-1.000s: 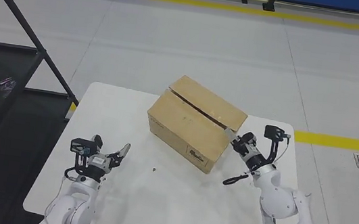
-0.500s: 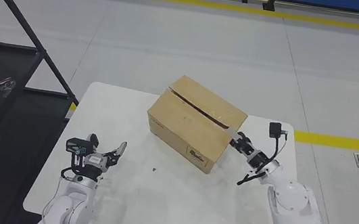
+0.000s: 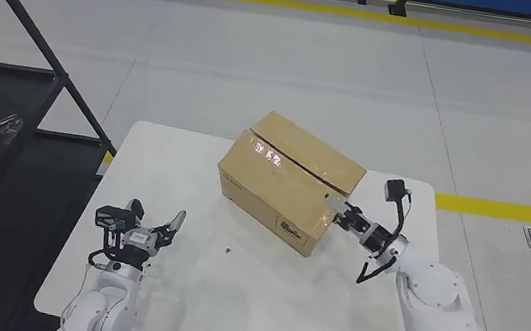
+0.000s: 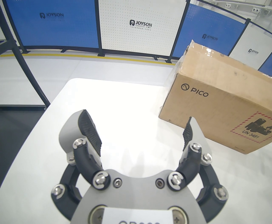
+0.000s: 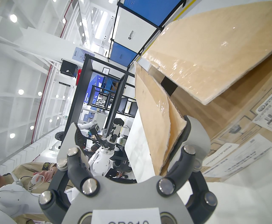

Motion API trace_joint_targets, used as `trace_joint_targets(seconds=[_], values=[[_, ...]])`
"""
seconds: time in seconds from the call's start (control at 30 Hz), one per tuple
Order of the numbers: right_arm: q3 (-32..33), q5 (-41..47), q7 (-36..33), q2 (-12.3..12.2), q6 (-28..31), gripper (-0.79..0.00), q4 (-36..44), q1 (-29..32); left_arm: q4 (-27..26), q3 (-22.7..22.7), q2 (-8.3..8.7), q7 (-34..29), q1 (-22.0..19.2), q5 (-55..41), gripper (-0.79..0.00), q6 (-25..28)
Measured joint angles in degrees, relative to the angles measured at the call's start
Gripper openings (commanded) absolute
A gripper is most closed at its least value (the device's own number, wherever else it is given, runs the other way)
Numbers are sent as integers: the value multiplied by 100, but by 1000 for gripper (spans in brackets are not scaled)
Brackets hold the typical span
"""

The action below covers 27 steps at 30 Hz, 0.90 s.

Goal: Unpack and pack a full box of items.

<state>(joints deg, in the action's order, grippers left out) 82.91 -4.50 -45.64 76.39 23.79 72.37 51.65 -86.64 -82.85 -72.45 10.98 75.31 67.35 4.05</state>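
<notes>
Cardboard box (image 3: 288, 184) stands on the table (image 3: 227, 302) near the middle of its far edge, skewed to the edges. At its right-hand end the two top flaps are parted, with a dark gap between them. Right gripper (image 5: 131, 123) sits at that end, fingers spread wide and clamped on nothing; the frayed corner of the nearer flap (image 5: 161, 118) lies between them, touching one finger. Left gripper (image 4: 137, 118) hangs over the near left part of the table, well apart from the box, fingers likewise released. Assessment: the board is stiff across its panels, but this corner looks soft and ragged and would likely fold or tear under a pinch. Glossy tape film (image 5: 180, 65) on the farther flap (image 5: 201, 38) is judged slippery. If full, as the task states, the box is probably heavy enough to stay put when a flap is pulled. Recommended hold: the flap's free edge on bare board, inward of the frayed corner
</notes>
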Motion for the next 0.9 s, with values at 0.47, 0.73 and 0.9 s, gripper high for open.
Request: trace_joint_targets(seconds=[0.47,0.73,0.9], values=[[-229,-449,255,-83,-23,-671,350,204,-16,-13,-10,-30,1,35,0,43],[-333,-457,293,-123,-61,-785,461,256,-10,-15,-17,-18,31,50,0,40],[-399,-388,77,-159,60,-785,483,277,-8,-27,-21,-19,34,58,0,29]])
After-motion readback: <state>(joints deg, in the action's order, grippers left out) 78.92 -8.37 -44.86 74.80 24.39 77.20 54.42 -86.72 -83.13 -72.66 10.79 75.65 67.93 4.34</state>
